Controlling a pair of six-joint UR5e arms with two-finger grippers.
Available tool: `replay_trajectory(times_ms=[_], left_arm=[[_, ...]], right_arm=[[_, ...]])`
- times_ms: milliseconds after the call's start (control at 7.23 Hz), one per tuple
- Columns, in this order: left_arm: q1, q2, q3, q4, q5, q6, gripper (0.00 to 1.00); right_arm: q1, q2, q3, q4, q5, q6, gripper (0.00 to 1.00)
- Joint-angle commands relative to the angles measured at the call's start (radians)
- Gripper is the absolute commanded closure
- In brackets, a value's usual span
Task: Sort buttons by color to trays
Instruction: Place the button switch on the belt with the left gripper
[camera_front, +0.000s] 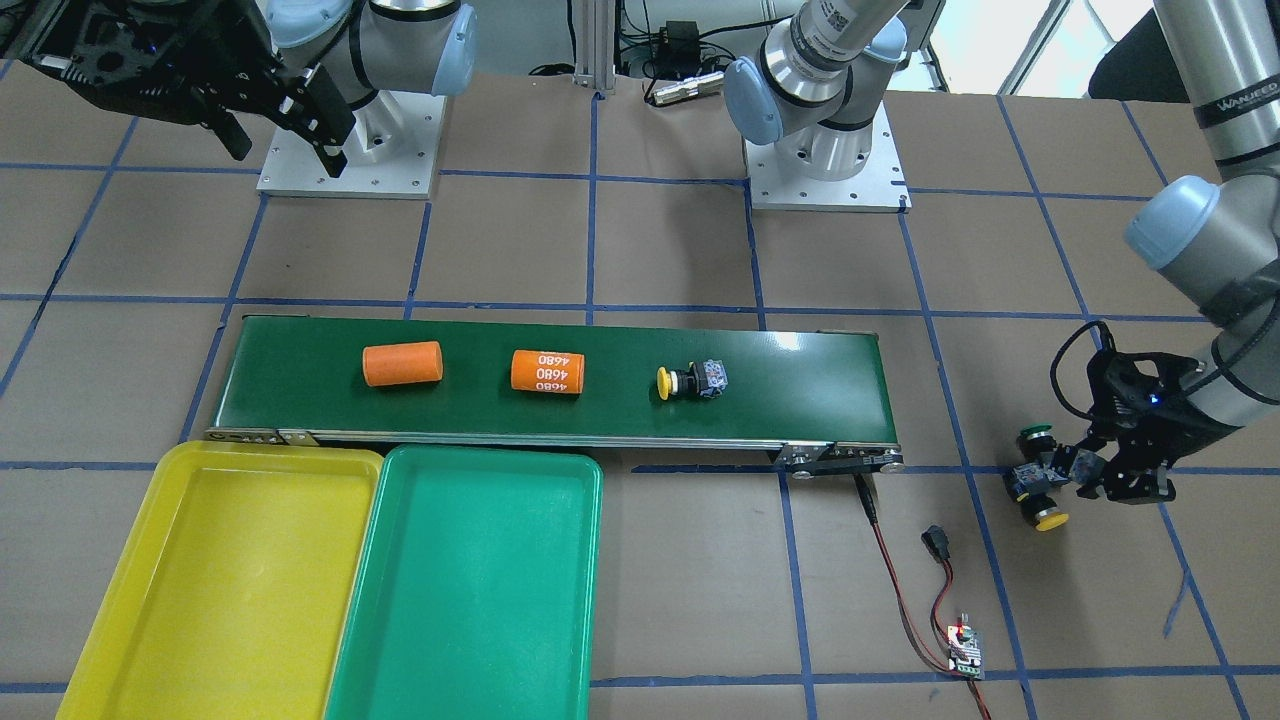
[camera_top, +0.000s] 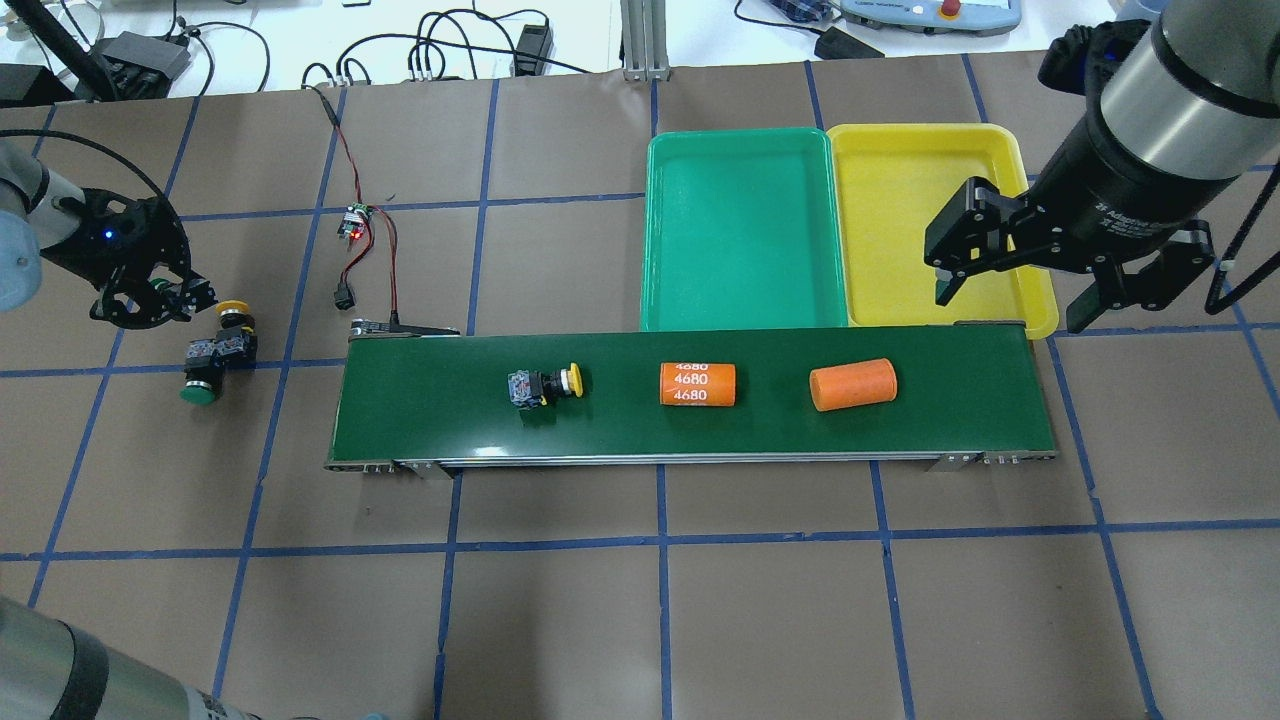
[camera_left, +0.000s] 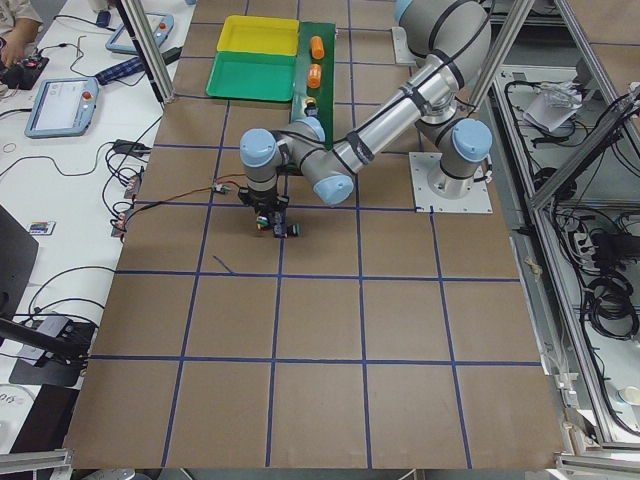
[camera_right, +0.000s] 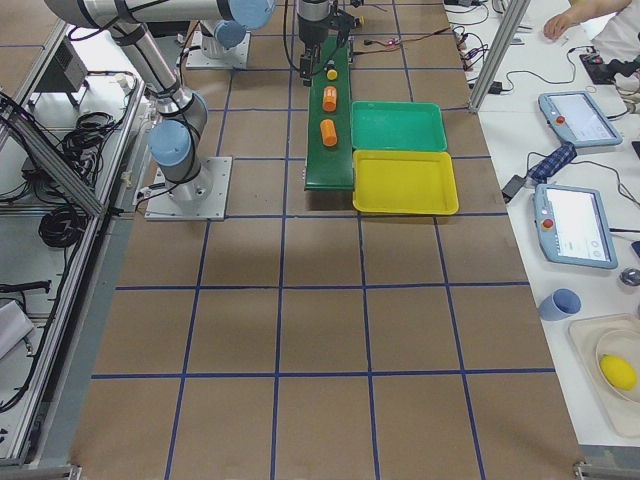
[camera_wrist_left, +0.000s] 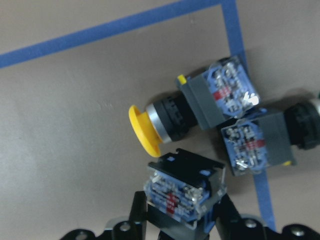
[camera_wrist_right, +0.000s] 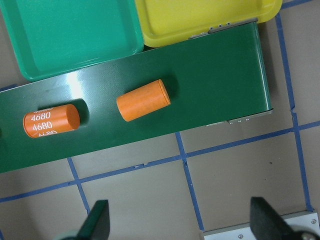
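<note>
Clamped on a button (camera_wrist_left: 182, 187) from beside a yellow button (camera_wrist_left: 167, 120) and a third button (camera_wrist_left: 257, 145), the left gripper (camera_wrist_left: 181, 200) has lifted it clear of them; the right gripper's (camera_top: 1012, 300) jaws stand apart.

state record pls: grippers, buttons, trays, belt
left gripper: closed on held button, cap colour hidden
right gripper: open, empty, high above belt's edge away from trays
table buttons: yellow button and green button, touching, beside left gripper
belt: belt button, yellow; two orange cylinders
trays: green tray, yellow tray, both empty
</note>
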Motion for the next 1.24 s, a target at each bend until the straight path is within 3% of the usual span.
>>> replay_trajectory(times_ms=[0, 276, 553, 691, 829, 1106], left_arm=[[-0.159, 0.105, -0.072, -0.077, -0.031, -0.251, 0.91], [-0.355, 0.153, -0.171, -0.014, -0.033, -0.586, 0.88], [-0.507, 0.178, -0.24, 0.066, -0.023, -0.714, 0.79], [-0.553, 0.192, -0.263, 0.071, -0.02, -0.754, 0.64], [-0.558, 0.218, -0.306, 0.073, -0.019, -0.777, 0.37], [-0.558, 0.279, -0.381, 0.071, 0.048, -0.782, 0.3]], right_arm=[[0.001, 0.0, 0.001, 0.001, 0.0, 0.007, 0.0], [0.003, 0.002, 0.001, -0.002, 0.006, 0.011, 0.0], [0.001, 0.0, 0.001, 0.0, 0.001, 0.011, 0.0], [0.001, 0.0, 0.001, 0.0, -0.002, 0.011, 0.0], [0.001, 0.0, 0.001, 0.0, -0.002, 0.011, 0.0], [0.001, 0.002, 0.001, 0.0, -0.003, 0.01, 0.0]])
